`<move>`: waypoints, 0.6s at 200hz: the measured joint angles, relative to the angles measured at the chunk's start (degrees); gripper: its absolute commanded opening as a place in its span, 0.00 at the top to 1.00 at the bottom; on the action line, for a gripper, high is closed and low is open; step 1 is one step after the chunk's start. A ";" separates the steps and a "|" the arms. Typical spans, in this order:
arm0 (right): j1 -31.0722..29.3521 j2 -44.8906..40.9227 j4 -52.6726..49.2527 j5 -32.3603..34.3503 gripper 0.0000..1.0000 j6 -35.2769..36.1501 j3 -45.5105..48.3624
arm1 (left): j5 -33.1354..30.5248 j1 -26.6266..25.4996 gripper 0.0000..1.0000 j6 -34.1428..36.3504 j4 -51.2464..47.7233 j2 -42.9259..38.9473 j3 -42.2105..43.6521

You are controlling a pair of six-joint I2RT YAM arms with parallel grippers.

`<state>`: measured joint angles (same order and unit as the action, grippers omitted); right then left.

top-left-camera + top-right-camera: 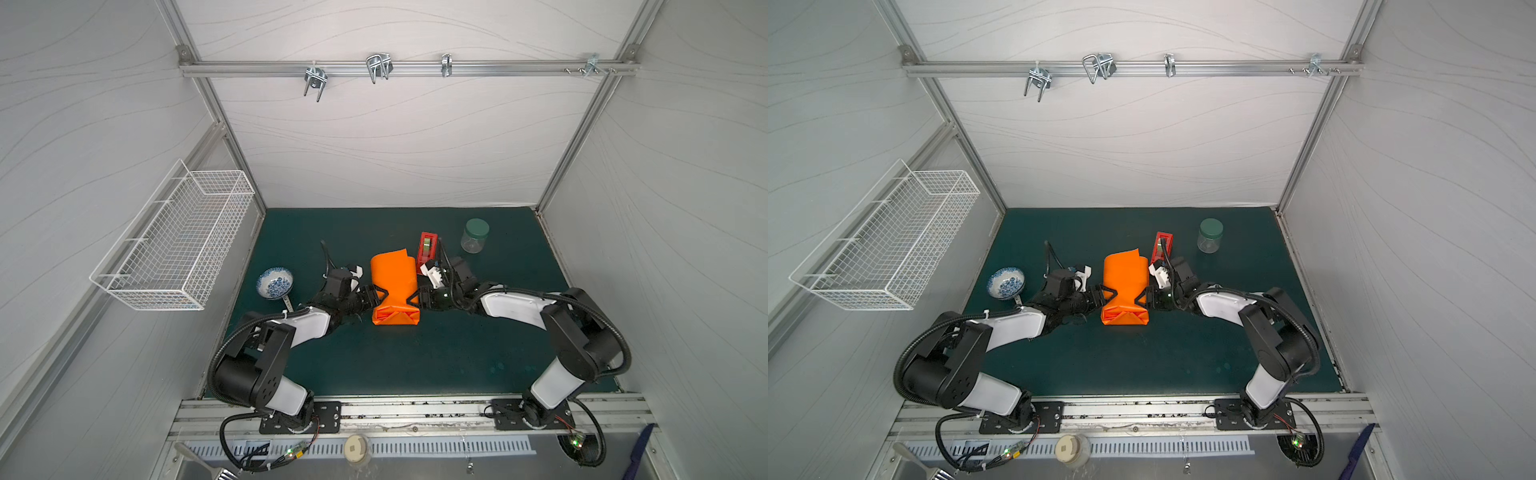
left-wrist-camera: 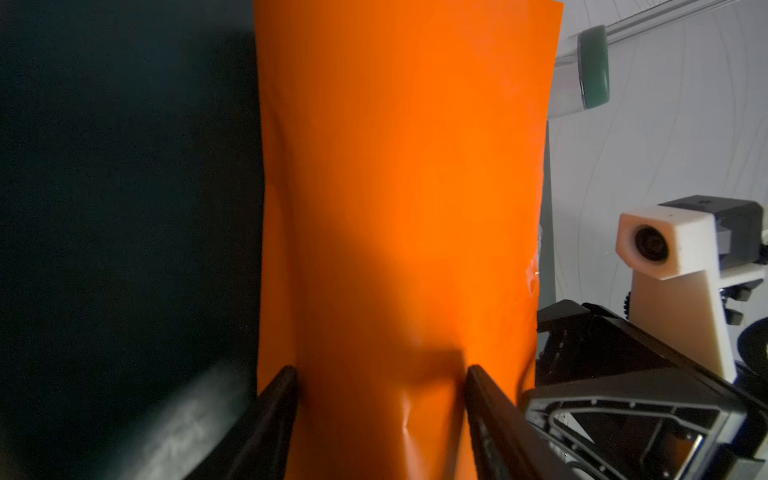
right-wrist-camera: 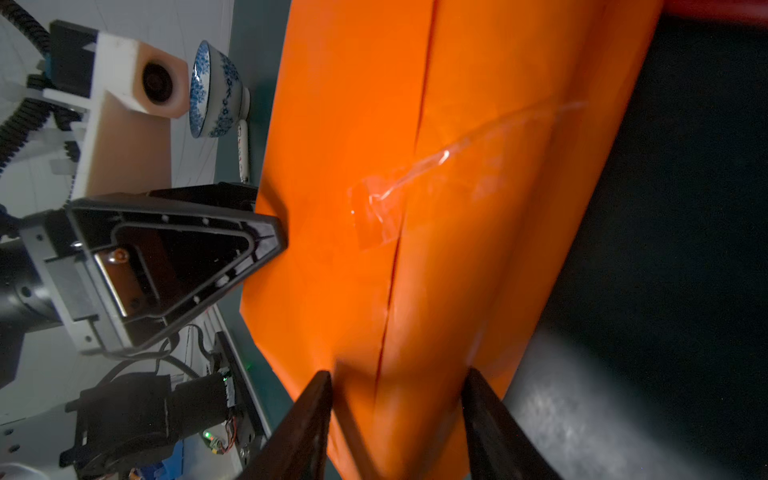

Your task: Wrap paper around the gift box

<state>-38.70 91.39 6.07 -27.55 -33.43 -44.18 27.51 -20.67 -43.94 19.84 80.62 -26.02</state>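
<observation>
We see the paper (image 1: pixel 394 286) rolled round the gift box in the middle of the green table (image 1: pixel 415 357). The gift box is inside, so we cannot see it at all. A bit of clear tape (image 3: pixel 399 195) sits over the seam on top. We think it is there to stop the paper from rolling open. The end near the robot is folded into neat triangles (image 1: pixel 395 318). The far end is not folded yet, and a loose flap (image 1: pixel 390 254) sticks out there. So we think the job is more than half done.

The left gripper (image 1: pixel 382 294) comes at the parcel from one side and the right gripper (image 1: pixel 413 299) from the other, right across from each other. Each has its fingers (image 2: pixel 274 415) a bit apart with the parcel's edge between them, and they touch the paper. We cannot tell if they squeeze it tight or just rest on it. We think they take both sides so the parcel cannot slide or twist, maybe to turn it for the far end. A hard squeeze could crumple the thin paper.

The red tape dispenser (image 1: pixel 428 246) stands just behind the right gripper, handy for the next bit of tape
</observation>
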 measured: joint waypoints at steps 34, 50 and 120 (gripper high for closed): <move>0.37 -6.47 -3.04 -0.13 0.27 -0.37 4.79 | -1.62 -1.57 0.18 -0.20 -7.85 -10.25 4.07; 2.12 -6.27 -3.91 -0.17 0.26 -0.11 3.04 | -3.21 0.07 0.15 1.01 -11.17 -12.02 2.56; 3.87 7.82 -2.19 -2.62 0.25 -2.19 -10.45 | -0.63 3.56 0.15 2.54 -12.46 2.51 -11.98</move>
<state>-34.83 99.22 3.88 -30.17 -35.62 -54.63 26.87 -17.10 -41.41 7.38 83.13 -38.00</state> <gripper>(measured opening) 0.760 0.854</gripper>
